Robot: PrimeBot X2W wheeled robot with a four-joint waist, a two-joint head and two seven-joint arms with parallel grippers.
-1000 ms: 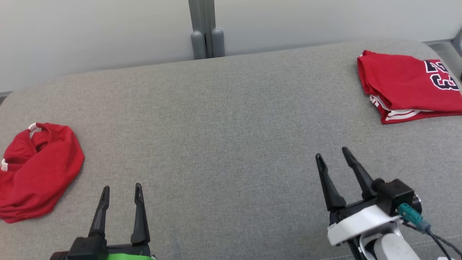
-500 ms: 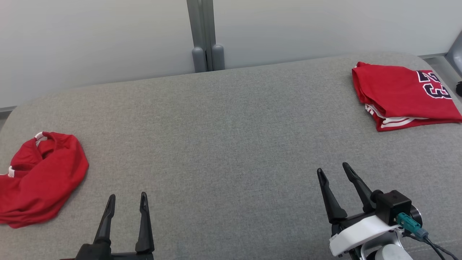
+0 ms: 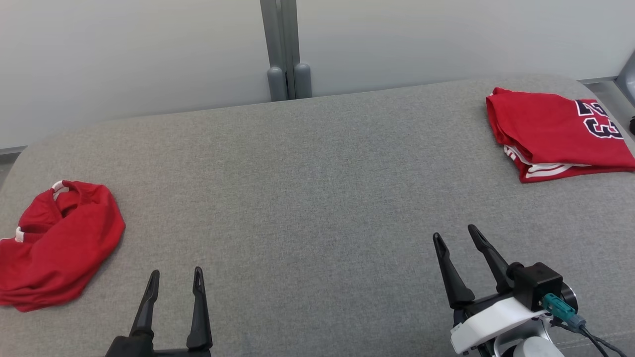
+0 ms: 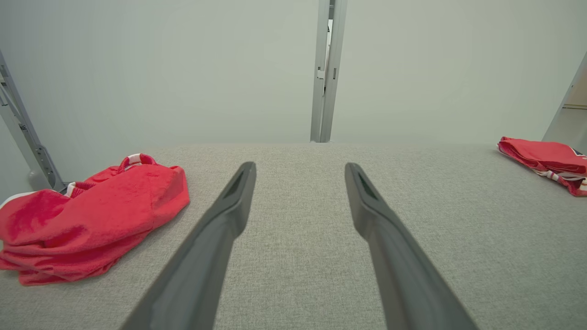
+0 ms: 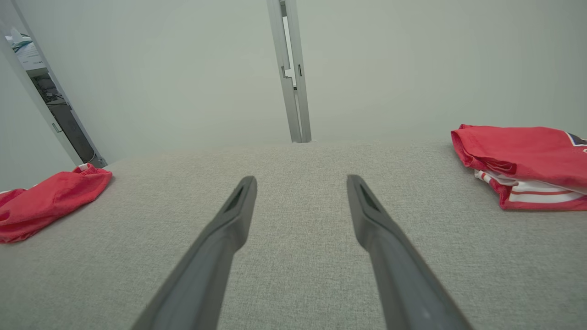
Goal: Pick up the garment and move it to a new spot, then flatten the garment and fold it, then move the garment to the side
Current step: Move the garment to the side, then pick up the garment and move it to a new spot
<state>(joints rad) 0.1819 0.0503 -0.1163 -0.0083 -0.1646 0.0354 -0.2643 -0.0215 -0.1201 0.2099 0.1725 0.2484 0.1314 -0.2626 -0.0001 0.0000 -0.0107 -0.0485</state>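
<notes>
Though crumpled, garment (image 3: 62,243) on cushion (image 3: 317,198)

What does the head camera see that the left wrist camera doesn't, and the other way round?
Head view, not the left wrist view: the right gripper, open, with a green plug on its wrist.
Left wrist view, not the head view: a slanted metal bracket behind the crumpled red shirt.
Both: that crumpled shirt, the folded red jersey, the grey cushion they lie on, the grey post at the back, and the open left gripper.
</notes>
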